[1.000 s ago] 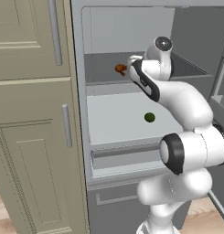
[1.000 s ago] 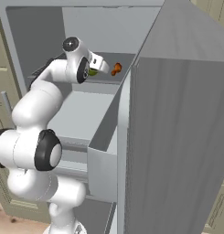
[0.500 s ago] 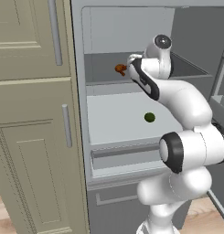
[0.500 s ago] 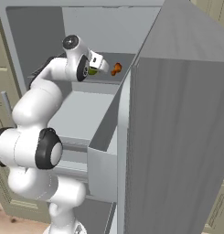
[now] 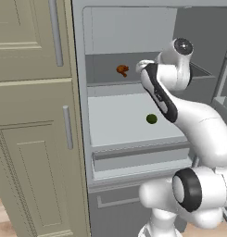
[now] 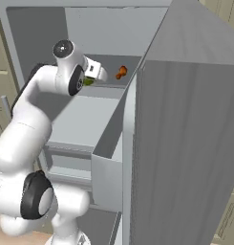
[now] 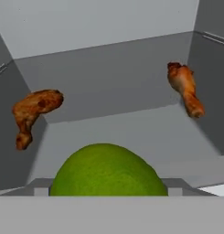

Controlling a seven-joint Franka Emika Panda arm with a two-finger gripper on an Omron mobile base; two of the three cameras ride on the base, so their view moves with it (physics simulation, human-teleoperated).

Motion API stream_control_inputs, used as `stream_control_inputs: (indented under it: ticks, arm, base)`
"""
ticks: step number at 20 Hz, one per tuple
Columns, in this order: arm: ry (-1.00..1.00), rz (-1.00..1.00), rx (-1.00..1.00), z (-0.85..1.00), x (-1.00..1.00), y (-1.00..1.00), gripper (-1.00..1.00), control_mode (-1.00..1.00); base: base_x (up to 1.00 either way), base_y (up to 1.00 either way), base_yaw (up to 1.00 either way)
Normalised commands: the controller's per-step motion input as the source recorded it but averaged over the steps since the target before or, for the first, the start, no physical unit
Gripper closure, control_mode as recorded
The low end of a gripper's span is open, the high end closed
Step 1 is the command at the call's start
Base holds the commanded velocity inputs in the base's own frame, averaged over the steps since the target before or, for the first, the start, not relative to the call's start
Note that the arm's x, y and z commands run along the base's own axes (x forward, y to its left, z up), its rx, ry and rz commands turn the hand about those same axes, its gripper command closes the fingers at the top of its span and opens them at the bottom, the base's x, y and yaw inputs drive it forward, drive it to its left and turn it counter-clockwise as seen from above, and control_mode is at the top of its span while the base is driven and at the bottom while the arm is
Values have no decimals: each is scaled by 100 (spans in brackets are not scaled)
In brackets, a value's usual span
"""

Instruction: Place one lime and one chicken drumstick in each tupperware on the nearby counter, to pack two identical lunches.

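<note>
Green lime (image 7: 106,170) sits right at the gripper (image 6: 100,74), and the jaws grip it. Two chicken drumsticks (image 7: 33,112) (image 7: 185,88) lie behind on the upper fridge shelf (image 5: 105,75); a second lime (image 5: 151,119) rests below.

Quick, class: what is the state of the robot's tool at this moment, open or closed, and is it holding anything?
Tool: on the upper fridge shelf right at a lime; closed, and the lime is gripped.
</note>
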Motion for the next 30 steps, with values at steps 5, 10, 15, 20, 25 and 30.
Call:
stream_control_inputs:
  ticks: [5, 10, 15, 20, 25, 30]
  arm:
    - [-2, 8, -1, 0, -100, 2, 100, -100]
    - [0, 2, -3, 0, -100, 4, 100, -100]
    - [4, 0, -7, -17, -87, 13, 100, -100]
    - [3, 0, -6, -20, -83, 0, 100, -100]
    - [4, 0, -3, -16, -56, 0, 100, -100]
    - [1, 0, -2, -13, -43, 0, 100, -100]
  base:
    - [0, 0, 0]
    - [0, 0, 0]
    - [0, 0, 0]
    - [0, 0, 0]
    - [0, 0, 0]
    - [0, 0, 0]
